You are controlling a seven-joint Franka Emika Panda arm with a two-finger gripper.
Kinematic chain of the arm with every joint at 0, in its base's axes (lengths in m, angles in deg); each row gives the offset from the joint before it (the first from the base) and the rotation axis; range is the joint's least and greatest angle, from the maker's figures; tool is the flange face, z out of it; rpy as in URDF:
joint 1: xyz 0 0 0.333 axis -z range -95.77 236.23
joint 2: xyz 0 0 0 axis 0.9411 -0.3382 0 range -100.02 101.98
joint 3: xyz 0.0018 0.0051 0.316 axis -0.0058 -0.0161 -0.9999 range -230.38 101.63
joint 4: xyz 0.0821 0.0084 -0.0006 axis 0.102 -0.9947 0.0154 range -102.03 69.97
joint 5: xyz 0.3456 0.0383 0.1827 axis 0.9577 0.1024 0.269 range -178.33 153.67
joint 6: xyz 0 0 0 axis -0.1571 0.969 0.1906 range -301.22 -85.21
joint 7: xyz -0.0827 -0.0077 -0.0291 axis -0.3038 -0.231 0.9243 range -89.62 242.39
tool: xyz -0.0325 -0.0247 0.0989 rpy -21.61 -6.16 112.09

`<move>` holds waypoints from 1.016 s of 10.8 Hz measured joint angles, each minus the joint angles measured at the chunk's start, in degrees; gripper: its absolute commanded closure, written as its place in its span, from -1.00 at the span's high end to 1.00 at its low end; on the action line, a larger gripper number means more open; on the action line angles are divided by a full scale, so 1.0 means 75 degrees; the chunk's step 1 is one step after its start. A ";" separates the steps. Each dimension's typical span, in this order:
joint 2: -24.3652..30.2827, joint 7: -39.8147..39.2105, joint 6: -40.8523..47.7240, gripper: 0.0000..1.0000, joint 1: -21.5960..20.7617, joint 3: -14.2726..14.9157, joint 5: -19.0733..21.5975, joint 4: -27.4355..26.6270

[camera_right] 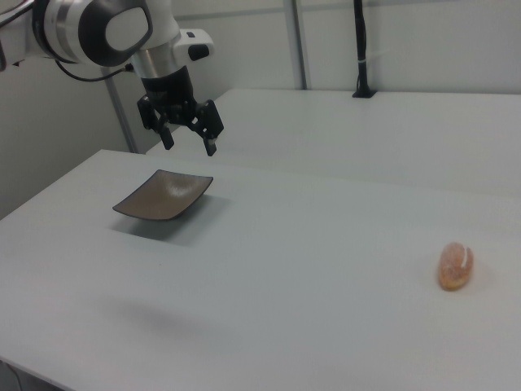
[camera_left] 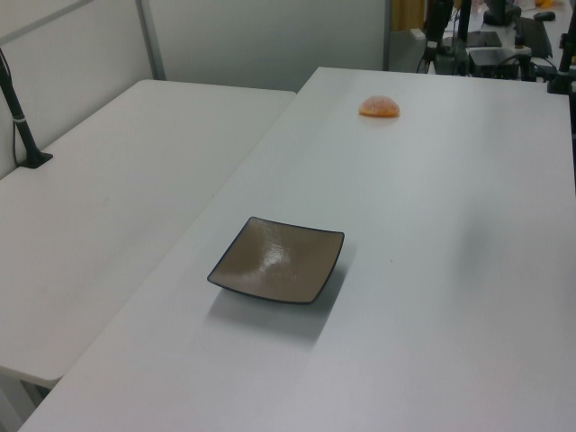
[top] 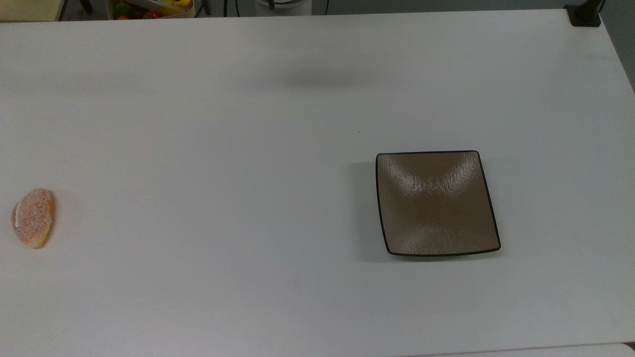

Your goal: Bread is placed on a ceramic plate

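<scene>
The bread [top: 33, 217], a small orange-pink speckled bun with a thin white stripe, lies on the white table at the top view's far left; it also shows as the bread [camera_left: 379, 107] and the bread [camera_right: 455, 265]. The ceramic plate [top: 436, 203], square, glossy brown with a dark rim, sits bare at the top view's right, also the plate [camera_left: 278, 260] and the plate [camera_right: 163, 196]. In the right view my gripper [camera_right: 189, 138] hangs open and holding nothing, high in the air above and behind the plate, far from the bread.
The white table [top: 248, 148] is wide, with a second white table [camera_left: 108, 198] beside it. A container of colourful fruit [top: 149, 7] sits past the far edge. A black post base [top: 584, 15] stands at the top view's upper right corner.
</scene>
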 measured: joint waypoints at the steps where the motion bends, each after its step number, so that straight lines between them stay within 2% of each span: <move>1: -0.0001 -0.0313 0.0000 1.00 0.0007 0.0014 0.0000 -0.0005; 5: -0.0004 -0.2471 0.0538 1.00 0.0334 0.0066 0.0000 -0.0032; 8: 0.0001 -0.2817 0.0764 1.00 0.0561 0.0076 0.0000 -0.0027; 11: -0.0192 -0.2858 0.0763 1.00 0.1068 0.0094 0.0000 0.0119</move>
